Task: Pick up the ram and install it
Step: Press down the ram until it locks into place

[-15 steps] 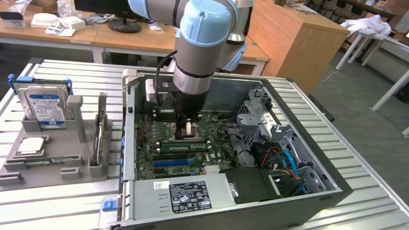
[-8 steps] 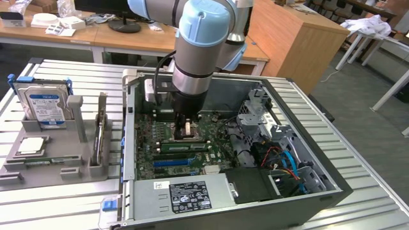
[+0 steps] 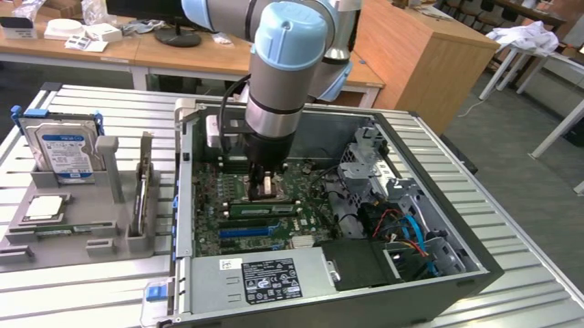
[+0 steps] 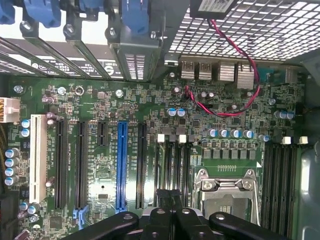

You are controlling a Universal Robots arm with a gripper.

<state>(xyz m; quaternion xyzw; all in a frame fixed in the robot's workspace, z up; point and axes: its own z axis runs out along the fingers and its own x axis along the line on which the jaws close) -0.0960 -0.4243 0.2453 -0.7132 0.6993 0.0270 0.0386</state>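
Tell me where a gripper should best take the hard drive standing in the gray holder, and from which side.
The hard drive stands upright, its lower end sunk in the gray holder, so likely grip its free upper part across the two flat faces, coming down from above.

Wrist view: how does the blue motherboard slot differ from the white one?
The blue slot is narrow; the white slot is clearly wider. The blue slot has black slots on both sides, while the white slot ends the row, next to a column of blue-topped capacitors. Both run parallel on the green motherboard and look empty.
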